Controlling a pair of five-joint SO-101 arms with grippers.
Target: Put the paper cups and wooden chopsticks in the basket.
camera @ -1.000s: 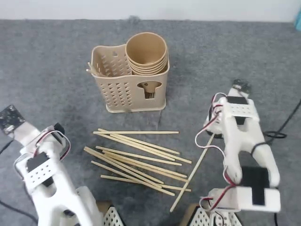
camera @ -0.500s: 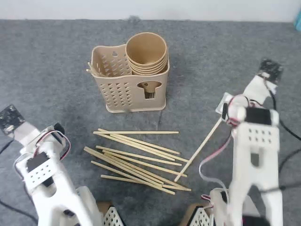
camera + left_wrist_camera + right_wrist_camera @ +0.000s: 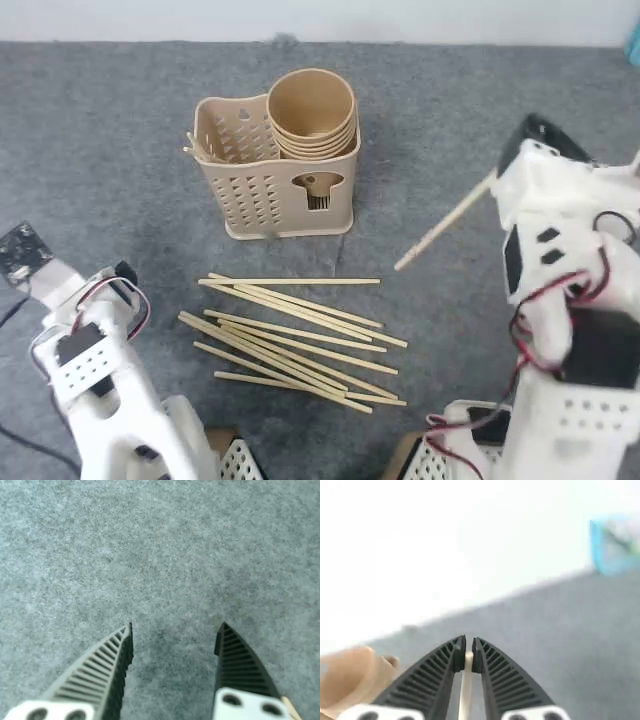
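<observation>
The basket (image 3: 277, 195) stands in the upper middle of the high view on the grey carpet (image 3: 120, 130). A stack of paper cups (image 3: 311, 103) fills its right compartment. At the outer edge of the perforated left compartment a thin stick-like tip pokes up, too small to tell apart.

Below the basket, in the lower middle of the frame, a loose pile of wooden chopsticks (image 3: 295, 335) lies fanned across the carpet, several crossing one another.

At the right of the frame the right arm (image 3: 565, 290) is raised. The right gripper (image 3: 468, 650) has its fingers pressed nearly together on a single chopstick (image 3: 445, 222), pinched near one end. That stick slants down and to the left, its free end hanging in the air between basket and arm, apart from both the basket and the pile. Bare carpet lies between its tip and the basket's right wall.

In the lower left the left arm (image 3: 95, 370) sits low. The left gripper (image 3: 172, 635) has its fingers spread wide over bare carpet, holding nothing.

A blue object (image 3: 615, 542) sits at the far upper right edge, by the white wall (image 3: 300, 18).
</observation>
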